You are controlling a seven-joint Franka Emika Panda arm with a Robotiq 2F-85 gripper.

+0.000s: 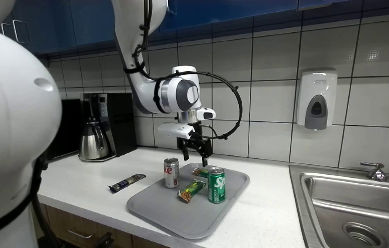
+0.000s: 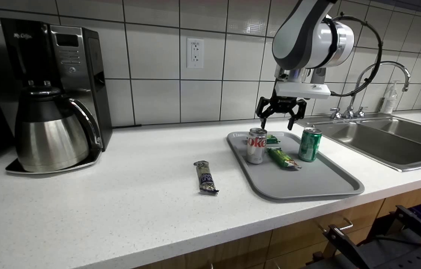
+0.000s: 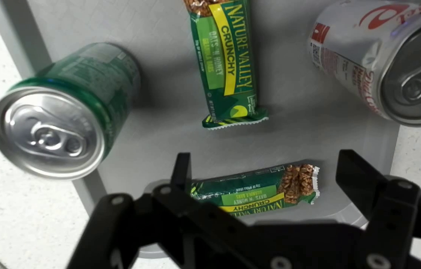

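Note:
My gripper (image 3: 264, 163) is open and empty, its black fingers (image 2: 263, 123) pointing down above the wall-side end of a grey tray (image 1: 160, 210). In the wrist view, a green granola bar (image 3: 251, 192) lies crosswise below the gap, its left end partly hidden by a finger. A second green granola bar (image 1: 191, 190) rests mid-tray, at right angles to it. Two cans stand upright on the tray: a silver Diet Coke can (image 2: 256, 147) and a green Sprite can (image 1: 217, 186). The gripper touches none of these.
A dark-wrapped nut bar (image 2: 206, 177) lies on the white counter beside the tray. A coffee maker with a steel carafe (image 2: 52, 134) stands farther along. On the tray's other side is a steel sink (image 1: 360, 210). A soap dispenser (image 1: 317, 98) hangs on the tiled wall.

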